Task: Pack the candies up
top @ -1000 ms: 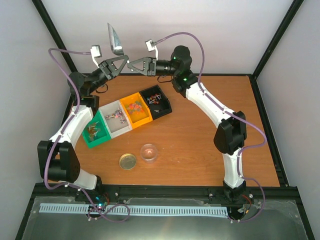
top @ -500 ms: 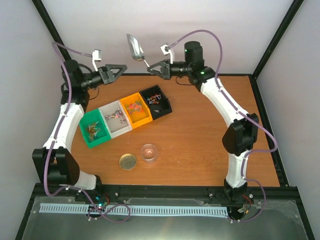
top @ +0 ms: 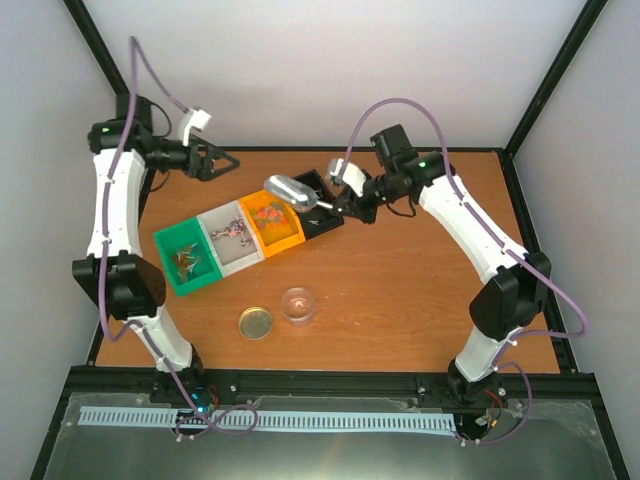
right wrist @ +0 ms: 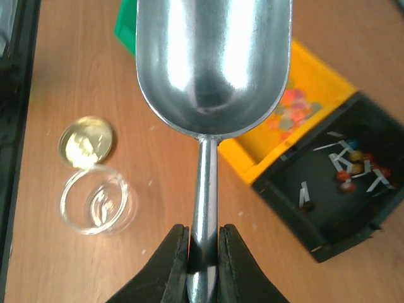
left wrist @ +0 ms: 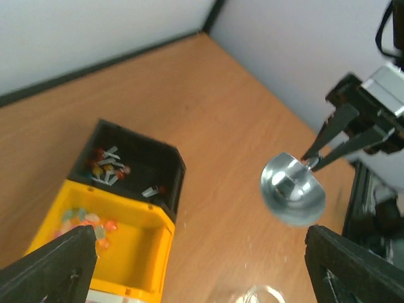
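My right gripper [right wrist: 203, 243] is pinching the thin handle of the shiny metal scoop [right wrist: 211, 63], which hangs in the air by the orange and black end of a row of four coloured plastic bins [top: 243, 262]. My left gripper [top: 215, 162] is spread wide, well off to the far left. The tiny wrapped candies [top: 265, 212] lie in the bins.

No writing, label, brand, number or sign can be read. The candies [right wrist: 353, 165] in the black bin [right wrist: 328, 243] are too small and blurred to show any print. The scoop [right wrist: 214, 63] near that bin and the gold lid [right wrist: 86, 140] well apart from it show only glare.
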Tool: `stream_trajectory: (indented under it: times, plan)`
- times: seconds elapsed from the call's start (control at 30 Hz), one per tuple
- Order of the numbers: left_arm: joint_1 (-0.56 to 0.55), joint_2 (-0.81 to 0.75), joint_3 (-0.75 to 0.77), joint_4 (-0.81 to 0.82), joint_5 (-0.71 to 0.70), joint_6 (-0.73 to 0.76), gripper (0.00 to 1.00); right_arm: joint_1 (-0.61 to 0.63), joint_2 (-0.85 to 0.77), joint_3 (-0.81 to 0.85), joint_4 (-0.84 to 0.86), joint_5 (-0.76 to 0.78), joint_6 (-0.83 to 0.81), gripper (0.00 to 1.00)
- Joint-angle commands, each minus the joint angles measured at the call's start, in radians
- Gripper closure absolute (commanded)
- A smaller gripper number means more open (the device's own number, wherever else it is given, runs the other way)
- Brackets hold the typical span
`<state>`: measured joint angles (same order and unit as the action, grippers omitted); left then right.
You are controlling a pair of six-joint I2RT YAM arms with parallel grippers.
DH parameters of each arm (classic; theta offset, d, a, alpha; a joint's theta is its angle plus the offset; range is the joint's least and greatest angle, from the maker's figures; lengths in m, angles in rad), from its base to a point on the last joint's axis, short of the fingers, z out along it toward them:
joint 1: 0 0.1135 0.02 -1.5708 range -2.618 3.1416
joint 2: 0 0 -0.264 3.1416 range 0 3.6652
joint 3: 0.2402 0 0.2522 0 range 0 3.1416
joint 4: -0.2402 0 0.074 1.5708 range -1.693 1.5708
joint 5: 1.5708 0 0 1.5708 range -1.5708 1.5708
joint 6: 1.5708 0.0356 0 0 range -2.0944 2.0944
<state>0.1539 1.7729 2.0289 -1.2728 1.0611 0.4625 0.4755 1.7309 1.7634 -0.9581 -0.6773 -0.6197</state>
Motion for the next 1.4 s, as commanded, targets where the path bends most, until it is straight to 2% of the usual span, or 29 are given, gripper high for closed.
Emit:
stream_trajectory:
  times: [0.0, 0.13, 0.27, 0.37, 0.57, 0.63, 0.9, 1.17, 1.37]
  plan:
    - [-0.13, 0.005, 0.032, -0.358, -0.115, 0.402, 0.1, 0.076, -0.046, -0.054, -0.115, 0.088, -0.199, 0.97]
    - [-0.22, -0.082, -0.123, -0.277, -0.121, 0.482, 0.17, 0.133, -0.055, -0.086, -0.14, 0.127, -0.225, 0.97]
    - [-0.333, -0.18, -0.312, -0.119, -0.228, 0.479, 0.25, 0.162, -0.059, -0.09, -0.149, 0.14, -0.224, 0.97]
    - [-0.398, -0.232, -0.409, -0.069, -0.283, 0.511, 0.29, 0.169, -0.05, -0.072, -0.175, 0.135, -0.227, 0.97]
    - [-0.419, -0.285, -0.507, 0.03, -0.318, 0.486, 0.41, 0.183, -0.056, -0.06, -0.202, 0.108, -0.239, 0.97]
    - [-0.421, -0.294, -0.526, 0.046, -0.32, 0.487, 0.43, 0.193, -0.051, -0.047, -0.23, 0.094, -0.25, 0.97]
    - [-0.421, -0.355, -0.59, 0.125, -0.332, 0.504, 0.4, 0.224, -0.034, -0.015, -0.282, 0.091, -0.27, 0.97]
    - [-0.402, -0.368, -0.546, 0.115, -0.308, 0.524, 0.33, 0.226, -0.022, -0.018, -0.296, 0.1, -0.275, 0.97]
    - [-0.39, -0.358, -0.573, 0.197, -0.283, 0.441, 0.25, 0.226, -0.025, -0.028, -0.293, 0.085, -0.27, 0.97]
